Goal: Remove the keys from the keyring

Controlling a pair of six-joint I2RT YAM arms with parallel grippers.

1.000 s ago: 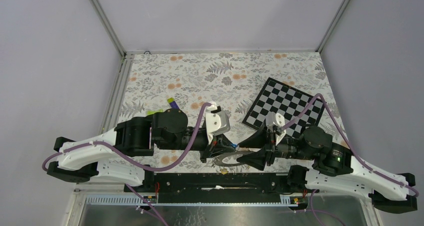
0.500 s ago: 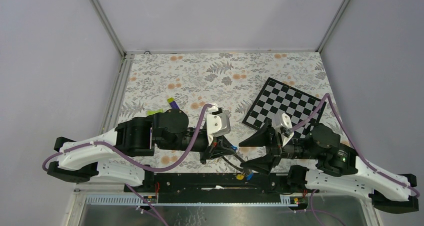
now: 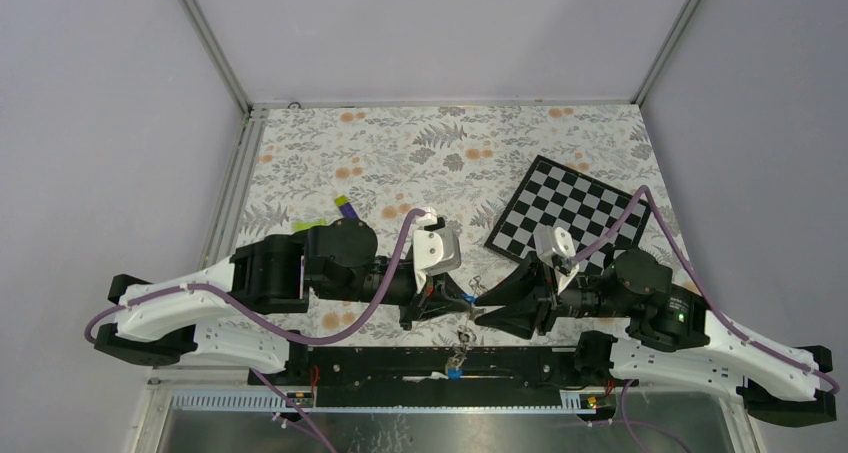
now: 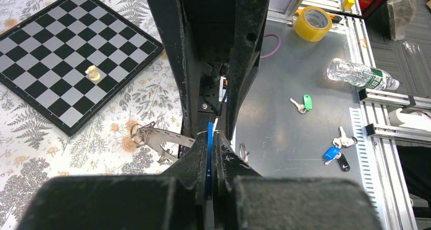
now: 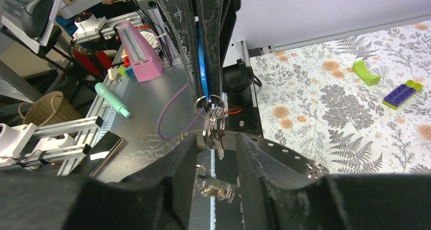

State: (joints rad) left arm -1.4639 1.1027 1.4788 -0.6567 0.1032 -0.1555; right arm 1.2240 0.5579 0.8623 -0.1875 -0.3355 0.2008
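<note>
The keys (image 5: 214, 121) hung in a bunch at the table's (image 3: 400, 143) six o'clock edge. Your left claw (image 4: 210, 138) pinched their blue tag (image 5: 201, 62), and your right claw (image 5: 216, 141) stood open around them.

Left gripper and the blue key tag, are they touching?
Touching. Left wrist view shows the left gripper clamped on both faces of the blue key tag.

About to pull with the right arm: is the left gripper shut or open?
Shut: in the left wrist view the left gripper pinches a thin blue tag, jaws pressed flat against it.
</note>
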